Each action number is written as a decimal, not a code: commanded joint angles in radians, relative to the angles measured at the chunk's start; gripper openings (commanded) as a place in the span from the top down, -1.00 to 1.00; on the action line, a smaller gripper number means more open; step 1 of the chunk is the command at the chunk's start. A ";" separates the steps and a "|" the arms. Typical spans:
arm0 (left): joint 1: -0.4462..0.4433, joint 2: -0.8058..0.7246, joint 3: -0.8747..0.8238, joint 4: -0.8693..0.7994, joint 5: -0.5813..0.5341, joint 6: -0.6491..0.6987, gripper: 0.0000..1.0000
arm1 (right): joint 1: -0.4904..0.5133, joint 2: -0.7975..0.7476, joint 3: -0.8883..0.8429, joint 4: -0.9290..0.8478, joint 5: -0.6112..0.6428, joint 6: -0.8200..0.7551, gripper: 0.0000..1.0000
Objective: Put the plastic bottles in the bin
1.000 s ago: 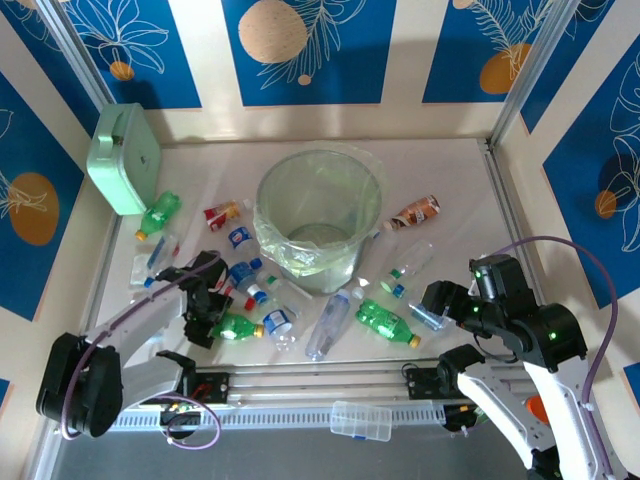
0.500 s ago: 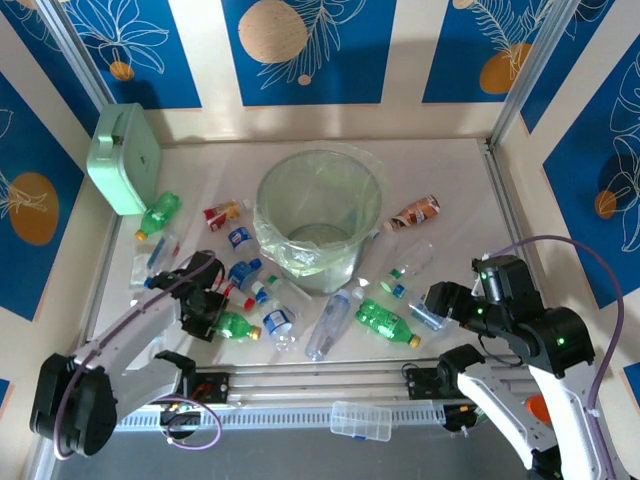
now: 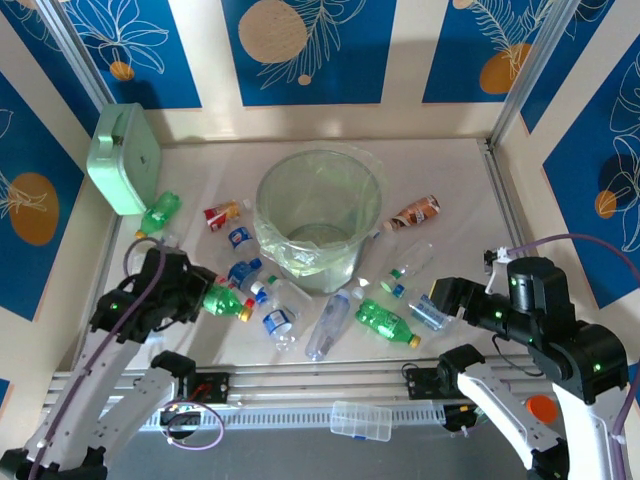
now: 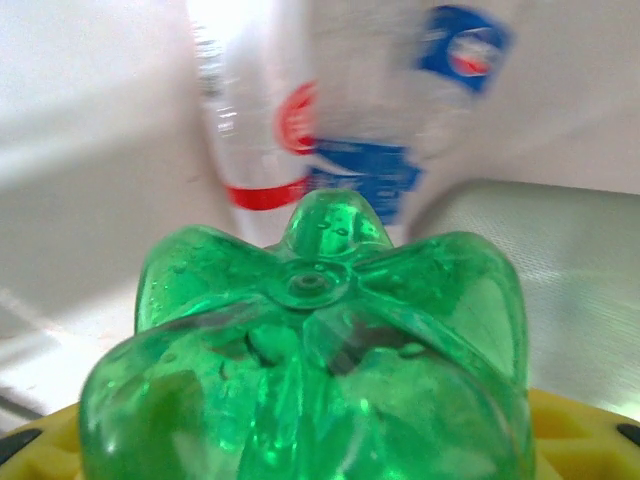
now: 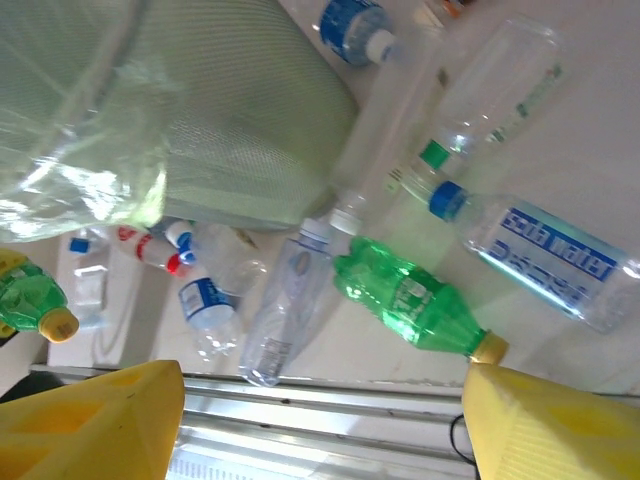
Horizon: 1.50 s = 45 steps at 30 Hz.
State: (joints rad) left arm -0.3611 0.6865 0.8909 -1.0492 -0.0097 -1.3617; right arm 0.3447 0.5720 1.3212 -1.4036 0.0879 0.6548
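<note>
- The wide round translucent bin lined with a clear plastic bag (image 3: pixel 263 210) stands mid-table, apart from the held bottle. The bag puffs loosely over the rim, so a bottle let go low or short could catch the lip and roll back onto the table, or drag the liner inward.
- The left gripper (image 3: pixel 200 296) is pinched on the base end of a green plastic bottle with a yellow cap (image 3: pixel 224 301), which sticks out ahead of the fingers with its cap toward the bin. The hold is at one end of a smooth, rounded body, so a quick swing could make the bottle pivot or slide free.
- The right gripper (image 5: pixel 325 390) has its yellow fingers spread wide with nothing between them. A second green bottle with a yellow cap (image 5: pixel 410 298) lies just beyond, its cap beside one finger. Closing off-centre could squirt it sideways into the clear bottle with the blue label (image 5: pixel 548 255) just beside it.
- Small clear bottles with blue labels and red or white caps (image 3: pixel 252 283) lie between the held bottle and the bin. A low carry could scatter them.
</note>
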 commanded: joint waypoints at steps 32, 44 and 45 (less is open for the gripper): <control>-0.341 1.161 1.414 -0.016 -0.039 0.827 0.28 | 0.004 0.091 0.209 0.078 -0.020 -0.081 -0.48; -0.383 1.316 1.277 -0.015 -0.052 0.817 0.16 | 0.004 0.042 0.172 0.019 -0.013 -0.072 -0.48; -0.385 1.328 1.276 -0.021 -0.061 0.813 0.10 | 0.004 0.037 0.169 0.016 -0.013 -0.070 -0.48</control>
State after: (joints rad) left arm -0.7383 1.9915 2.1765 -1.0664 -0.0643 -0.5480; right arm 0.3454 0.6296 1.5032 -1.3563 0.0719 0.5869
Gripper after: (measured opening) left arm 0.550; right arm 0.740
